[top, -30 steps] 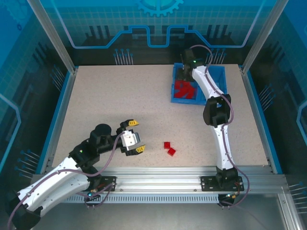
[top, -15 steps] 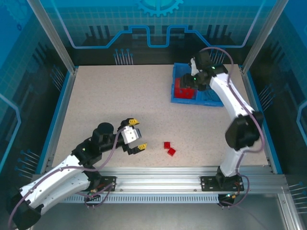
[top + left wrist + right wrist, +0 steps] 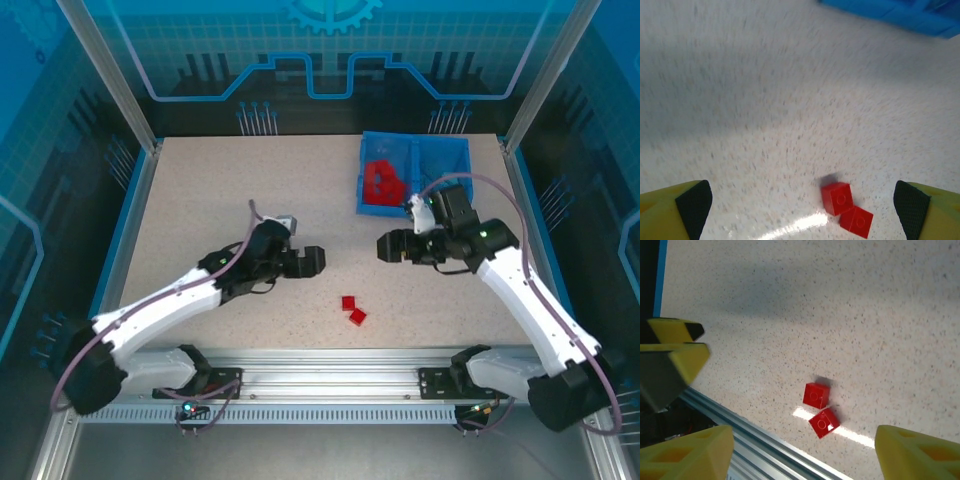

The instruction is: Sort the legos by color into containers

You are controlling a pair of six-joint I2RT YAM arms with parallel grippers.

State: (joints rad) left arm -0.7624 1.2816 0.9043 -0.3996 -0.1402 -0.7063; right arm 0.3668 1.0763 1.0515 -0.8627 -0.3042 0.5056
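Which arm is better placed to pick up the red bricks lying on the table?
Probably right: the left hand and right hand are both open near the red bricks, but the bin lies on the right hand's side.

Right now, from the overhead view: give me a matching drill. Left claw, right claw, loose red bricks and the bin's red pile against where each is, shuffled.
Things:
1. left claw
2. right claw
3. two loose red bricks
4. red pile

Places:
A. in the left compartment of the bin
B. on the bare table, outside the bin
C. open, over the table, left of the loose bricks
D. open, over the table, right of the loose bricks, nearer the bin

Pairs: 1-C, 2-D, 3-B, 4-A
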